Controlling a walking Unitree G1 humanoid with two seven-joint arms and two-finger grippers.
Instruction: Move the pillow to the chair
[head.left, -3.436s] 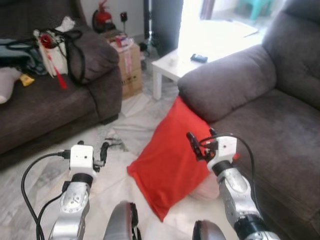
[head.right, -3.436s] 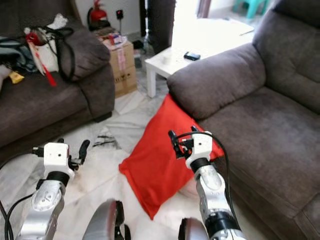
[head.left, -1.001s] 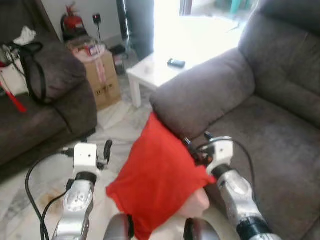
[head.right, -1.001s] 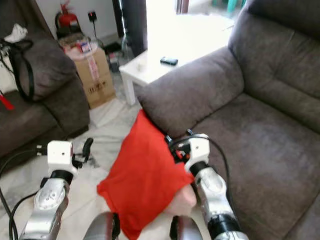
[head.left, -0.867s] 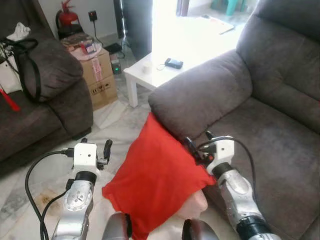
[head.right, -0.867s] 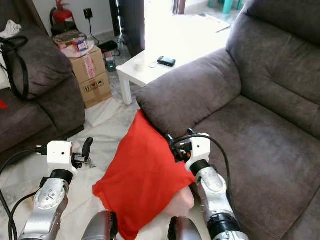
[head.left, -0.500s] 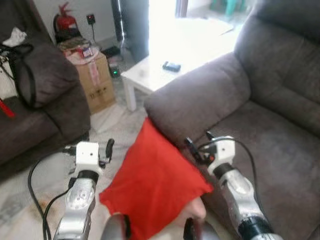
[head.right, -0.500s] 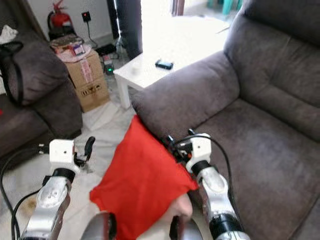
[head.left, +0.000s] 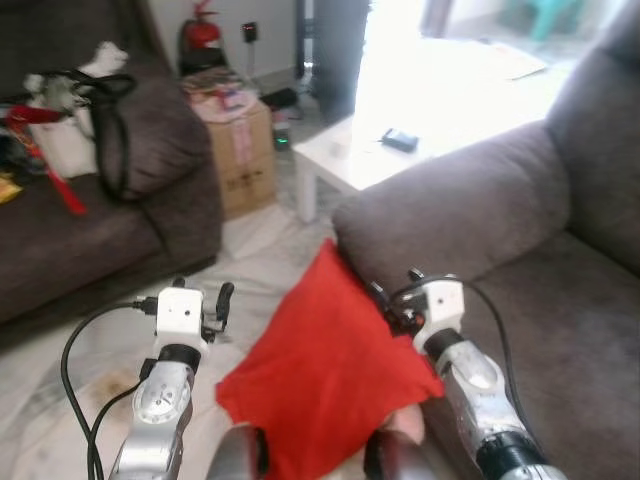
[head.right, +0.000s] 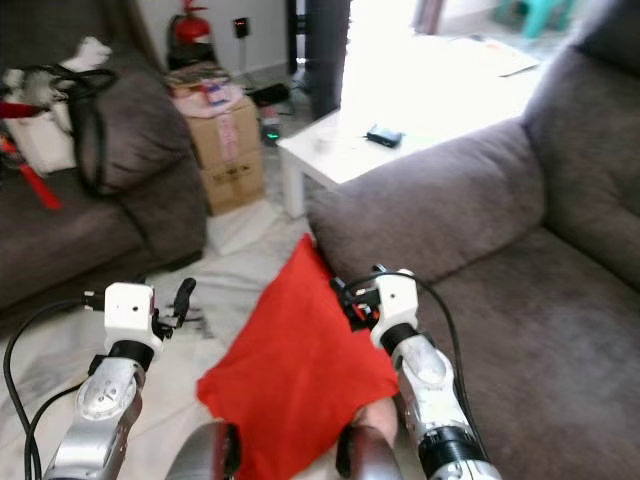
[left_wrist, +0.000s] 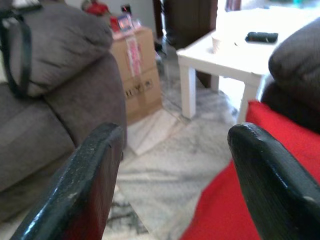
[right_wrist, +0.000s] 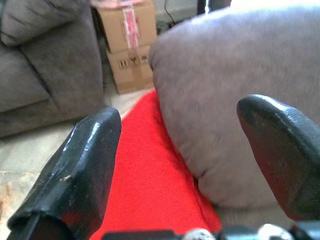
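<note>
The red pillow (head.left: 325, 365) stands tilted on the floor, its upper corner against the armrest (head.left: 440, 215) of the grey chair (head.left: 570, 300). My right gripper (head.left: 393, 290) is at the pillow's upper right edge, close to the armrest. It is open: in the right wrist view the fingers (right_wrist: 85, 160) are wide apart, with the pillow (right_wrist: 150, 170) and the armrest ahead. My left gripper (head.left: 205, 292) hovers open over the floor, left of the pillow and apart from it. The left wrist view has the pillow's red edge (left_wrist: 260, 165) by one finger.
A white low table (head.left: 345, 155) with a dark phone (head.left: 400, 140) stands behind the armrest. A cardboard box (head.left: 240, 140) is beside it. A grey sofa (head.left: 90, 230) with bags (head.left: 70, 130) is on the left. A strip of marble floor (head.left: 260, 240) separates the sofa from the pillow.
The camera has swung left, bringing more of the sofa into view. Both grippers have moved but are still beside the pillow, and both stay open.
</note>
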